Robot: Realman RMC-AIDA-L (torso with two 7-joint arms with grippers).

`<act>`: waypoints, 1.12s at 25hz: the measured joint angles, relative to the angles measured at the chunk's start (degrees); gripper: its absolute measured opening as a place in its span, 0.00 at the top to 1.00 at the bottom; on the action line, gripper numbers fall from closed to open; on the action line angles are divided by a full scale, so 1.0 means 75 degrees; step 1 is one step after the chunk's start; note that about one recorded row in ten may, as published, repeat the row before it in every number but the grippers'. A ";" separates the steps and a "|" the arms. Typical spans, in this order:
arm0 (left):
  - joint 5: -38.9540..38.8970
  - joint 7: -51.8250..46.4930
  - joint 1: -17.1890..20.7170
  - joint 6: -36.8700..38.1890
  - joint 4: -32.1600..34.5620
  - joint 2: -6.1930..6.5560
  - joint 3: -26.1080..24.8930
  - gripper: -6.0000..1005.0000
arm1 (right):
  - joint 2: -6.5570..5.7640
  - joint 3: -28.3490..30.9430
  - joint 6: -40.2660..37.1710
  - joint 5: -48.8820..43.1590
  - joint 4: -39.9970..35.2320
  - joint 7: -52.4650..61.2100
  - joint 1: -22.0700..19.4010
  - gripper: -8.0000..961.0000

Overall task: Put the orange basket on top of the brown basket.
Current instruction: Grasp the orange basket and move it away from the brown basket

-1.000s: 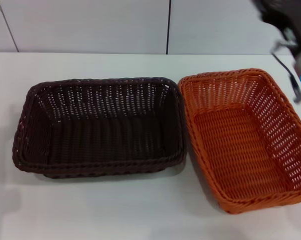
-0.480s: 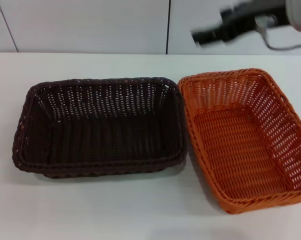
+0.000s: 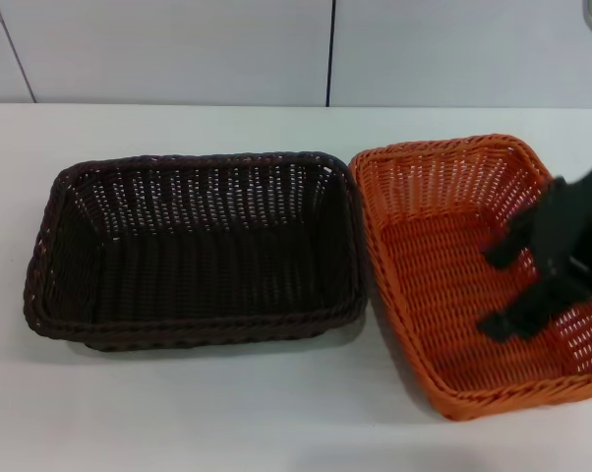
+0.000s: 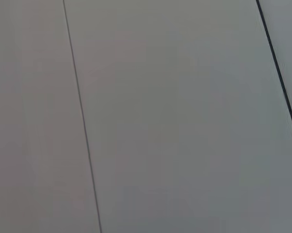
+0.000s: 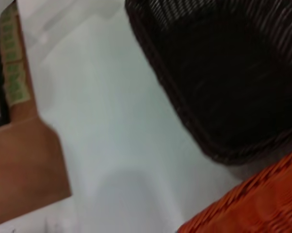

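Note:
The orange basket sits on the white table at the right, beside the brown basket at centre-left; their rims nearly touch. My right gripper hangs over the orange basket's right half, open, its two black fingers spread one above the other with nothing between them. The right wrist view shows a corner of the brown basket and a piece of the orange basket's rim. My left gripper is out of view; its wrist camera faces only a pale panelled wall.
White tabletop surrounds both baskets, with a white panelled wall behind. In the right wrist view a brown floor or board shows beyond the table's edge.
My right arm swung from the upper right, across the wall behind the table, down to the orange basket's right half. Both baskets stayed put.

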 joint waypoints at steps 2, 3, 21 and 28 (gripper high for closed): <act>-0.0009 -0.0001 -0.0008 -0.0016 0.0004 0.0000 0.0001 0.35 | 0.0006 -0.0067 -0.0169 -0.0112 0.0059 -0.0009 -0.0034 0.13; -0.0017 -0.0002 -0.0015 -0.0048 0.0014 0.0000 0.0001 0.35 | 0.0008 -0.0213 -0.0231 -0.0368 0.0137 -0.0008 -0.0065 0.14; -0.0112 -0.0008 -0.0141 -0.0326 0.0144 0.0020 -0.0072 0.35 | 0.0369 -0.1163 0.0757 -0.1675 0.2106 -0.0388 -0.0061 0.16; -0.0111 -0.0008 -0.0149 -0.0332 0.0193 0.0036 -0.0091 0.35 | 0.0515 -0.1971 0.1641 -0.2073 0.2952 -0.0414 0.0019 0.17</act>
